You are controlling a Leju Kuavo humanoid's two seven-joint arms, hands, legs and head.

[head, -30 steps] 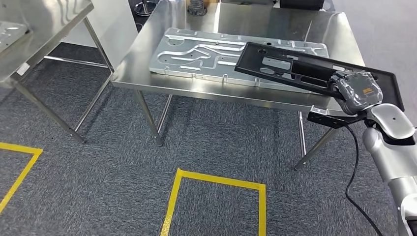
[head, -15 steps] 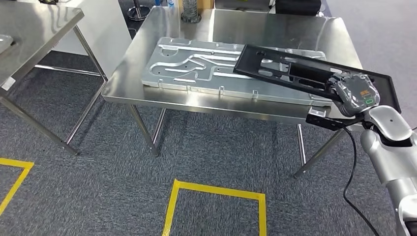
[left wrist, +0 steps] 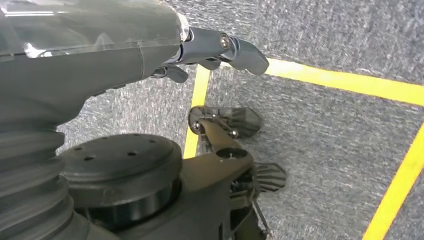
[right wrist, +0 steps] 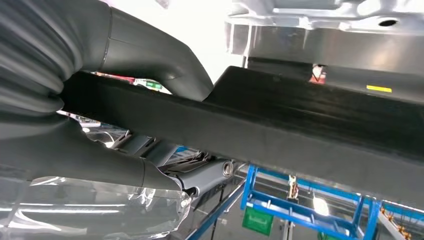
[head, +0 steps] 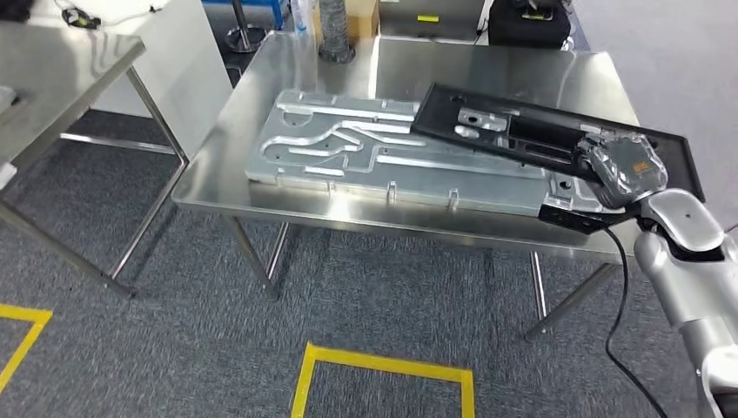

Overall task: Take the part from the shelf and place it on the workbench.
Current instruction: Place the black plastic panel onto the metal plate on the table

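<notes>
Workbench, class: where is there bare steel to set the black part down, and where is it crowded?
Bare steel on the workbench lies along the far side, behind the metal plate, and in a strip along the left edge. The middle and near right are crowded: the plate fills them, and the black part, held by the right hand, hangs above its right end.

The black part (head: 522, 131) covers the right end of the silver plate (head: 348, 152) on the tabletop (head: 287, 205). The right robot hand (head: 622, 165) hides the part's near edge, and its fingers lie unseen beneath. In the right wrist view the part (right wrist: 300, 125) runs off the picture's edge. How the left robot hand's (left wrist: 200, 50) fingers lie cannot be told.
</notes>
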